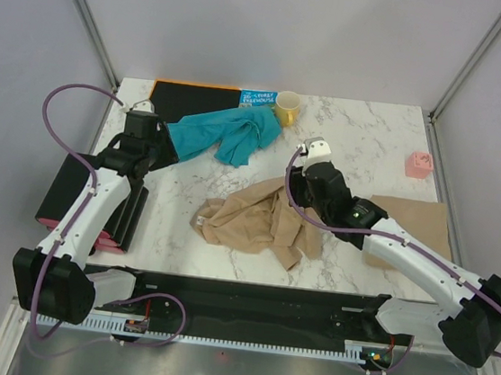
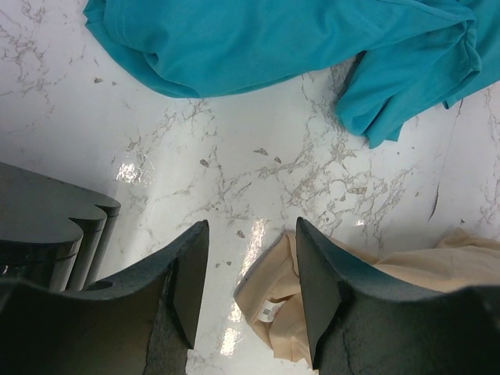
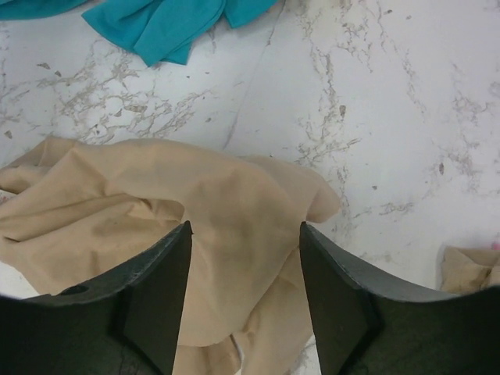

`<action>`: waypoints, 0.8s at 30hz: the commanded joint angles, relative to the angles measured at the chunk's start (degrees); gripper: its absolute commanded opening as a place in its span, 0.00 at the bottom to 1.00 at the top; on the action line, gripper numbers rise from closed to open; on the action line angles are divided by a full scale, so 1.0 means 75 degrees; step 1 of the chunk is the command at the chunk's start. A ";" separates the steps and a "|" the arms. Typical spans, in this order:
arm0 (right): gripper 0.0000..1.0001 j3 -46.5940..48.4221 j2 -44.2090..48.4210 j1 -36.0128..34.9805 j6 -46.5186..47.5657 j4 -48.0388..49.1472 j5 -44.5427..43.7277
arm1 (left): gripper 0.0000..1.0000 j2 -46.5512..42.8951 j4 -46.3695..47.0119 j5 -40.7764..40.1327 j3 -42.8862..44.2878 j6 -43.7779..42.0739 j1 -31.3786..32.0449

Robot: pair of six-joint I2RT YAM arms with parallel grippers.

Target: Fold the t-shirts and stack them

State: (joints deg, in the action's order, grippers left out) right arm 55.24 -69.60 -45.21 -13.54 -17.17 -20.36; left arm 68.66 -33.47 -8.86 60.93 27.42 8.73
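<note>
gaping empty, right end effector (image 3: 244, 258) above tan t-shirt (image 3: 133, 199), touching nothing.

Your table (image 1: 374, 138) was a smooth, marble-look slab, white with grey veins. It was glossy enough to throw back bright patches of glare under the left gripper (image 2: 251, 226). The teal garment (image 1: 225, 135) at the far left was soft, matt cloth lying in rounded folds. The tan shirt (image 1: 260, 220) in the middle was thinner matt cloth, finely creased, with a small white printed label (image 2: 269, 311) at its edge. The fingers (image 2: 183, 289) of the left gripper and of the right gripper (image 3: 244, 226) were dark, matt, faintly grainy plastic. You had smooth white arm shells (image 1: 93, 215), a glossy yellow mug (image 1: 287, 108) and a matt black board (image 1: 193, 95) at the far edge.
</note>
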 commanded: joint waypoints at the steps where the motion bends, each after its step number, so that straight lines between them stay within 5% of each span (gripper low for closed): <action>1: 0.63 0.0227 0.0350 0.0005 0.0573 0.0052 -0.0823 | 0.56 -0.0296 0.0233 -0.0107 0.0080 -0.0304 0.0055; 4: 0.62 0.0590 0.0573 0.0133 0.0880 -0.0101 -0.1375 | 0.56 -0.0319 0.0221 -0.0119 0.0091 -0.0328 0.0055; 12: 0.61 0.1001 0.0598 0.0239 -0.0104 0.0251 -0.0110 | 0.56 -0.0343 0.0244 0.0115 0.0185 -0.0304 0.0055; 24: 0.62 0.2348 -0.0152 0.0239 0.0199 -0.0510 0.0312 | 0.56 -0.0542 0.0186 0.0186 0.0185 -0.0246 0.0066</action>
State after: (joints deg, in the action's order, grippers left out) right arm 66.00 -69.69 -43.35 -13.63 -19.22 -19.68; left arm 66.39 -33.26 -8.36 60.93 27.03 8.86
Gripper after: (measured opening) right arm 0.612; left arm 0.557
